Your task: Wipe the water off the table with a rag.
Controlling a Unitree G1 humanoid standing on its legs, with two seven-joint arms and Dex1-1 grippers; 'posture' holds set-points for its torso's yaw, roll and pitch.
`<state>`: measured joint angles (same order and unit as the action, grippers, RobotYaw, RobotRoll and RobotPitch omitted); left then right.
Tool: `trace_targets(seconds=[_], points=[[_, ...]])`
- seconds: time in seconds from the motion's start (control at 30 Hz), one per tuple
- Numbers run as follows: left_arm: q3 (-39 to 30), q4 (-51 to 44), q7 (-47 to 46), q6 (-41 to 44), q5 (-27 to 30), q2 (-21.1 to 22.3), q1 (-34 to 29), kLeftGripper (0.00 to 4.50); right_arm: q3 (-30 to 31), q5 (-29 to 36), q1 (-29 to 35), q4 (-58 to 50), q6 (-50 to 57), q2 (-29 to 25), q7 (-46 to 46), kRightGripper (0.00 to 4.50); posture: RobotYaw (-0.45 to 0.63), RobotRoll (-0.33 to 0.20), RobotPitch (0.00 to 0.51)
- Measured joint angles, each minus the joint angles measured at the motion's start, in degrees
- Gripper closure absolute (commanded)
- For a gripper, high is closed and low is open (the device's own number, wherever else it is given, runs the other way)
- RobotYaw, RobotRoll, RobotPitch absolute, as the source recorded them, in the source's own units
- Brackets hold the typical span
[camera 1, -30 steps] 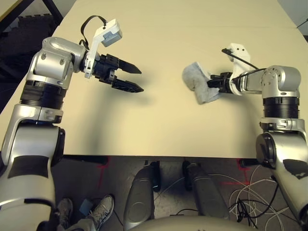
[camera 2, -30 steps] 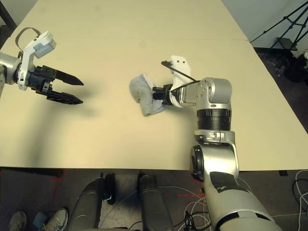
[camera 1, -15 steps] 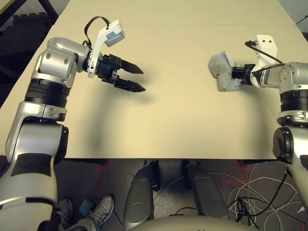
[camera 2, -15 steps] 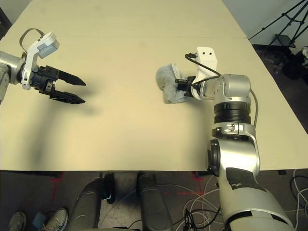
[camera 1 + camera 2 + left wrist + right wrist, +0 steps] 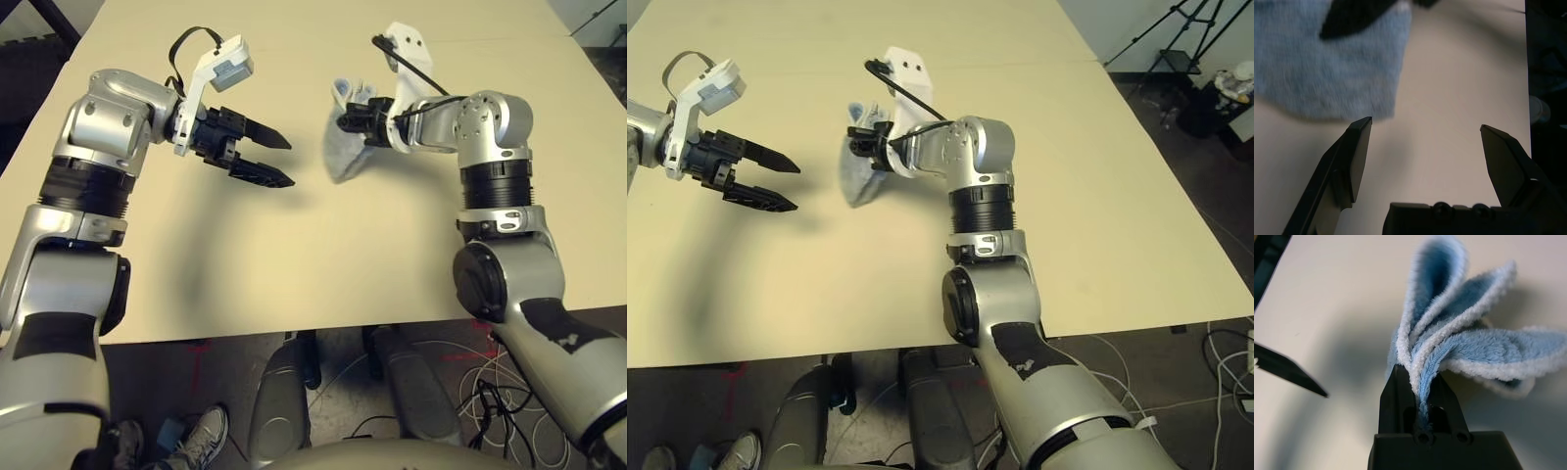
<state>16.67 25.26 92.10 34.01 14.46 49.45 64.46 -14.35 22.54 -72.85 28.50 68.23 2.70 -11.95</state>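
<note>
At the lower edge of the frame, we see the near edge of the table (image 5: pixel 284 274), with open surface between it and the grippers. Beyond this, at upper left, our left gripper (image 5: pixel 271 161) has its fingers spread, with a narrow clearance to the rag (image 5: pixel 343 152). At upper center, our right gripper (image 5: pixel 1422 374) pinches the bunched rag between its fingers. Past the rag, bare tabletop extends toward the upper edge of the frame.
</note>
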Motion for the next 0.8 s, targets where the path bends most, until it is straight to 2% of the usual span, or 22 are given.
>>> trace_targets(seconds=[0.13,0.27,0.5,0.8], points=[[0.04,-0.44,0.0,0.56,0.15,0.25,-0.15,0.0,0.39,0.07,0.2,2.13,-2.12,2.61,0.34,4.49,-0.06,0.0,0.275],[0.04,-0.92,0.0,1.25,0.15,0.63,-0.78,0.0,1.94,-0.83,2.43,5.81,-5.69,2.52,0.32,4.49,-0.05,0.0,0.278],[0.01,-1.67,0.0,1.85,0.11,0.68,-1.24,0.0,3.47,-3.36,3.84,11.52,-11.13,-3.73,0.25,4.49,-0.08,0.0,0.279],[0.0,-1.16,0.01,1.62,-0.12,-0.85,-1.22,0.0,3.27,-3.43,2.72,12.25,-9.21,-11.41,1.76,4.49,-0.1,0.0,0.283]])
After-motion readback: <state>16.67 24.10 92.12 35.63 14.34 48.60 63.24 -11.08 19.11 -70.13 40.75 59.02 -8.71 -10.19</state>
